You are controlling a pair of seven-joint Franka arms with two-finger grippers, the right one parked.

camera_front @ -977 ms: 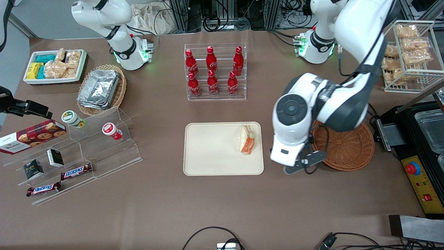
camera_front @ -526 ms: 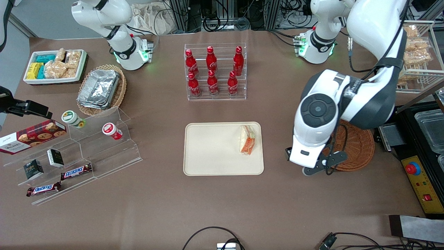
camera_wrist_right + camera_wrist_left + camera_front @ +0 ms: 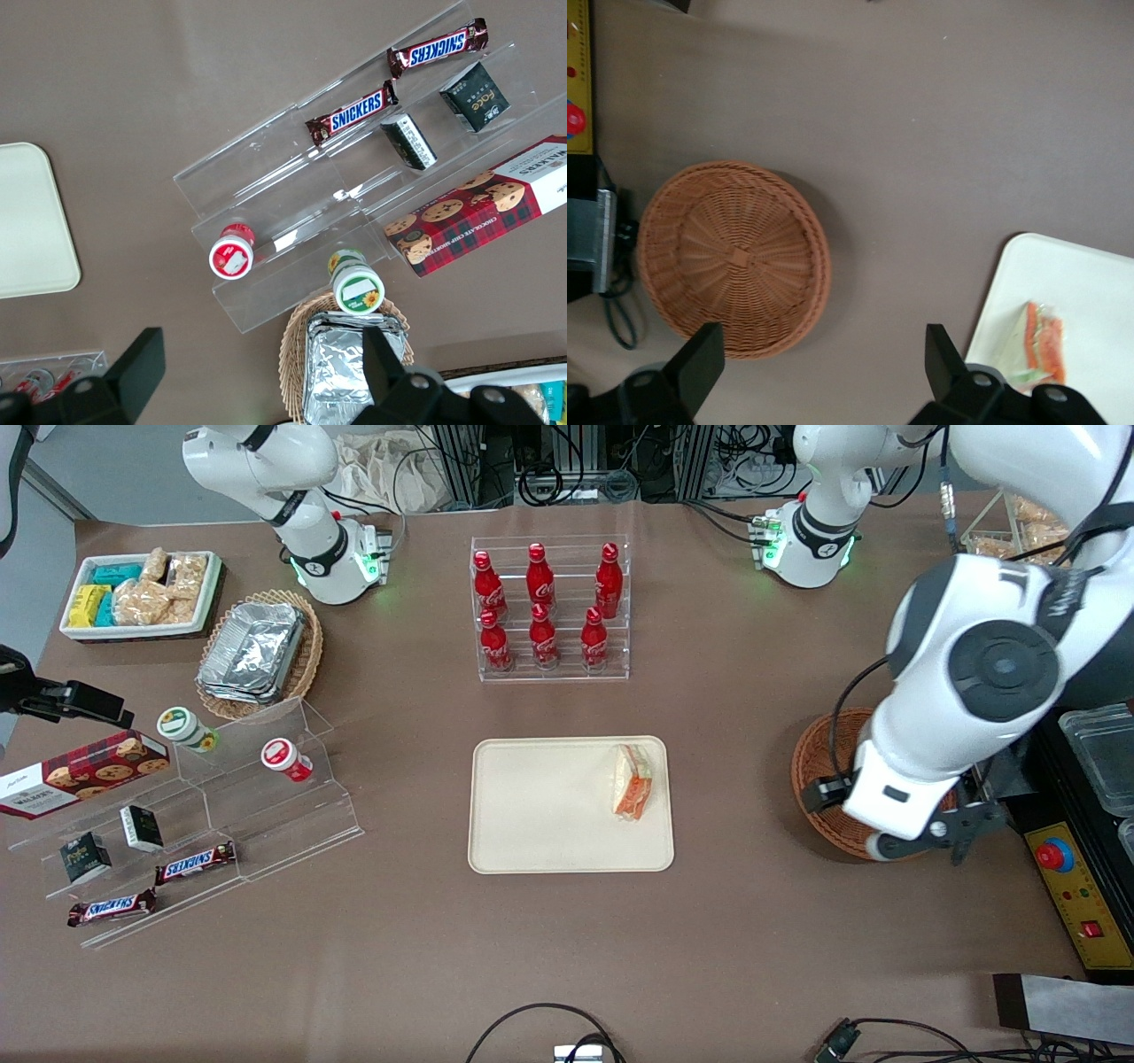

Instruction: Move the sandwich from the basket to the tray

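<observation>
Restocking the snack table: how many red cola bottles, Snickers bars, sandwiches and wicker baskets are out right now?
Red cola bottles: 6
Snickers bars: 2
Sandwich, on the tray: 1
Wicker baskets: 2
Total: 11
Gripper, open, hangs above the empty basket.

White arm, dark joints (black cable), black gripper [image 3: 824, 372]

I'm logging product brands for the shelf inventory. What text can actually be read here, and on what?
"SNICKERS": two chocolate bars on the clear display stand.
"WALKERS": red tartan cookie box.
"face": small dark box.
Red bottles: white script, too blurred to read.
The sandwich on the tray shows no text.
The tool hangs open above the basket.
</observation>
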